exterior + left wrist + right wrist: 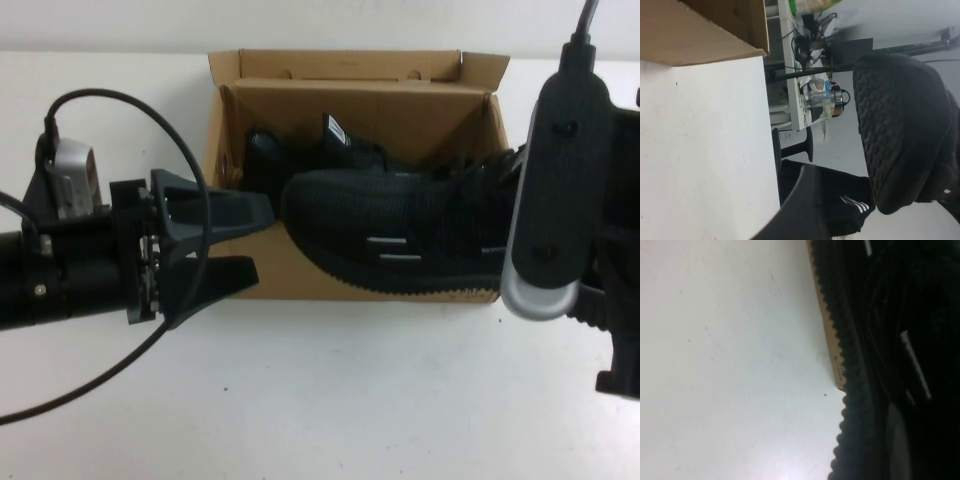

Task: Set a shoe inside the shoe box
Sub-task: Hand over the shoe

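Left gripper (262, 240) spread wide, empty, just off the toe of the shoe (400, 235), held in the air above the shoe box (350, 75); right gripper pressed together, hidden.

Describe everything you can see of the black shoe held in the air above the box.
The shoe is a black knit sneaker with a ribbed sole edge and short white dashes on its side. It hangs lengthwise in the air above the cardboard box, toe toward the open left gripper, which is not touching it. Its heel disappears behind the right gripper's arm.
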Robot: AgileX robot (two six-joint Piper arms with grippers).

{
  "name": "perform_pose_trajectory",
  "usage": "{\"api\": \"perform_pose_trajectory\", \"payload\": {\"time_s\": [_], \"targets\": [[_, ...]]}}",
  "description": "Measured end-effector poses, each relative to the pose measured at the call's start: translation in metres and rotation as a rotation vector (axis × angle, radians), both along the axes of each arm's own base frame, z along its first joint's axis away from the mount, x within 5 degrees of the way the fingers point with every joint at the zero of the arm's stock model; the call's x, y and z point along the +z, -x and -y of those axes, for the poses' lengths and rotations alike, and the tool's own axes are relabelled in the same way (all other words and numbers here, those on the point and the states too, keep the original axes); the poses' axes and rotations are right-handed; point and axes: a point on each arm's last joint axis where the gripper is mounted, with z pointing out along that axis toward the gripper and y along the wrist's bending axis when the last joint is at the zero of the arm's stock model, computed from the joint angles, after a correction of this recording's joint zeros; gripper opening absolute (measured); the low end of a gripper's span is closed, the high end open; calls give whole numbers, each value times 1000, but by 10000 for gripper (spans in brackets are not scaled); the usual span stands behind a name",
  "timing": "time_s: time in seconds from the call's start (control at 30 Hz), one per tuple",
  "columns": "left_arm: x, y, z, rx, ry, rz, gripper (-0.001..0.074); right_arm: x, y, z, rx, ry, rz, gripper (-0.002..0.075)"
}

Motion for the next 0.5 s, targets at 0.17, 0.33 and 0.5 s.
{"api": "perform_pose_trajectory", "payload": {"time_s": [0.17, 0.33, 0.5], "targets": [[1, -1, 0, 0, 0, 6, 668, 0, 3, -5, 43, -46, -21, -8], [15, -7, 1, -1, 7, 58, 670, 1, 4, -12, 88, -90, -35, -8], [27, -12, 2, -2, 13, 104, 670, -2, 1, -18, 98, -101, -31, -8]]}}
